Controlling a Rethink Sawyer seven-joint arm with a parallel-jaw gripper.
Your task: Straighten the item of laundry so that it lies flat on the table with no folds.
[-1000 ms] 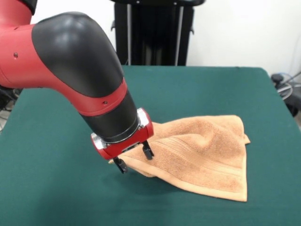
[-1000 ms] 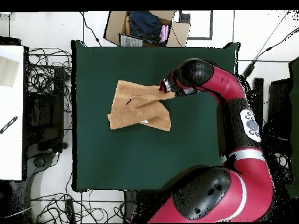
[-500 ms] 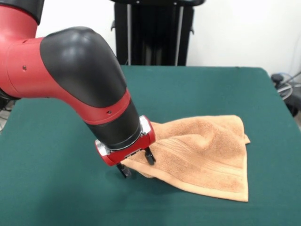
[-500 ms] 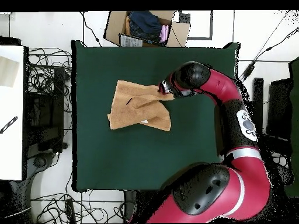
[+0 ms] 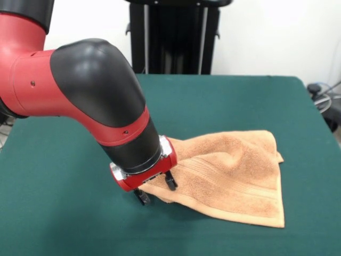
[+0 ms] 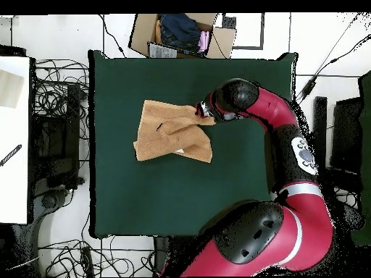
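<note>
A white wall (image 5: pixel 277 37) is standing behind a black frame (image 5: pixel 173 37); cables (image 6: pixel 61 108) are sprawling over the floor beside what may be a cardboard box (image 6: pixel 181 35).

The towel (image 5: pixel 229 173) was looped terry cloth, soft and matt, with flatter ribbed bands woven near its edge. The table (image 5: pixel 64 213) wore a dark green felt-like cover, matt and even. The arm (image 5: pixel 80 96) had smooth, glossy red and black plastic shells catching highlights, with a bright metal ring above the gripper (image 5: pixel 157 189).
</note>
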